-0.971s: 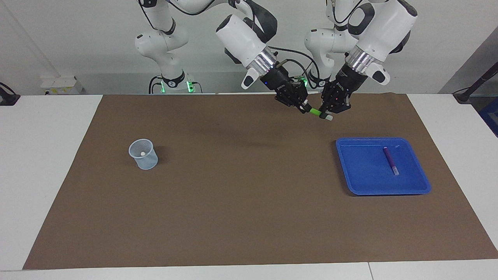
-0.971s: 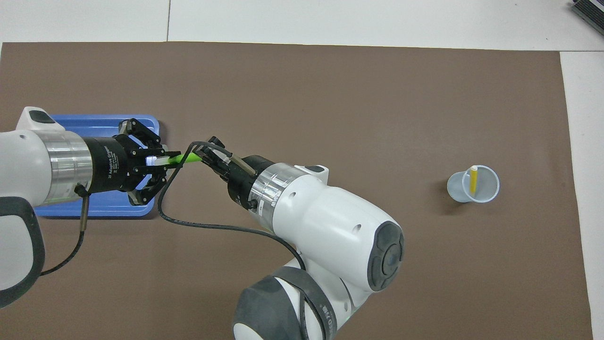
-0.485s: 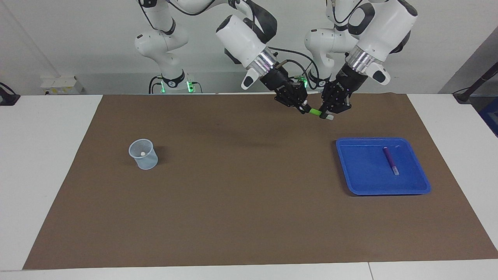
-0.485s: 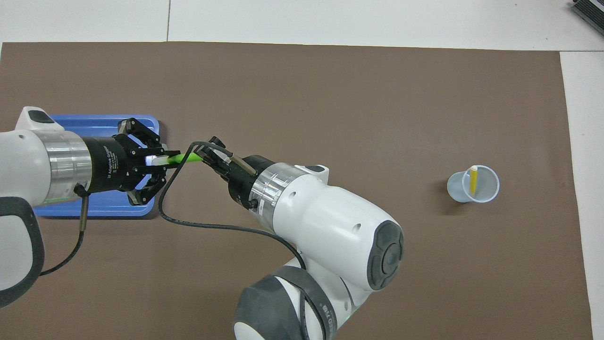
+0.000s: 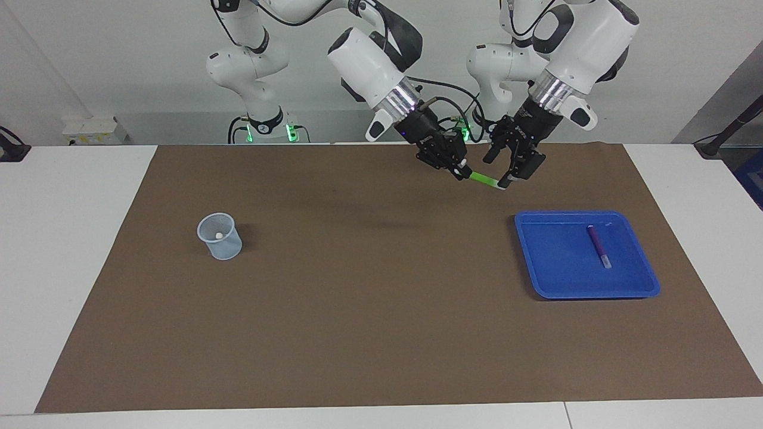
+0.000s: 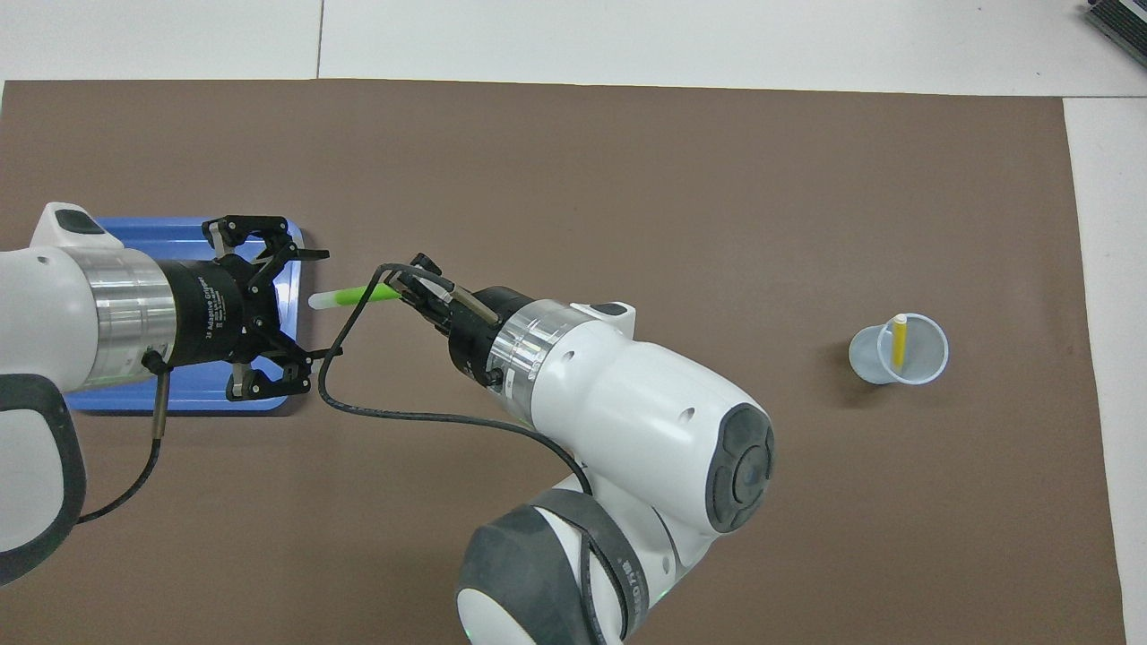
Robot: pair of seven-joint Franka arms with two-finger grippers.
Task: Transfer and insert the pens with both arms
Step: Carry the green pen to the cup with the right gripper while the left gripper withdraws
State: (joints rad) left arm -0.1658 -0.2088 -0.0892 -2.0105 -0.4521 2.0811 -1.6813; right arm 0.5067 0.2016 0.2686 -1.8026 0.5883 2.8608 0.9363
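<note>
The green pen (image 5: 484, 179) hangs in mid-air at upper centre-right of the facing view, over the brown mat (image 5: 369, 310) near the blue tray (image 5: 539, 286). The right gripper (image 5: 459, 171) has its fingers clamped on the pen. The left gripper (image 5: 517, 164) has its fingers apart around the cap end. Withdraw the left arm clear first, then carry the pen level to the cup (image 5: 220, 236) holding the yellow pen (image 6: 899, 340).

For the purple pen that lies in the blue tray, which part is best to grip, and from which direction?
Grip the purple pen around the middle of its barrel, coming straight down from above. It lies flat and alone on the floor of the blue tray, clear of the rim, so the jaws should probably close across its width, one on each long side.
</note>
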